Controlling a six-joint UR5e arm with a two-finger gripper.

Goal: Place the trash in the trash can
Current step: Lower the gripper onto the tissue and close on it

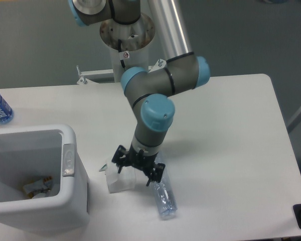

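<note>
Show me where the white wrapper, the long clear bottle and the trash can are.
white wrapper (118,184), fixed camera, lower flat part
long clear bottle (164,200), fixed camera, lower body
trash can (68,159), fixed camera, grey rim tab

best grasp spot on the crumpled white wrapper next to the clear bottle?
Probably the flat crumpled white wrapper is best taken from straight above, at its raised creased top end, fingers spanning its narrow width. It lies flat on the white table, so only folds give purchase. The two-finger gripper hovers open over it; the long clear plastic bottle lies close beside.
</note>
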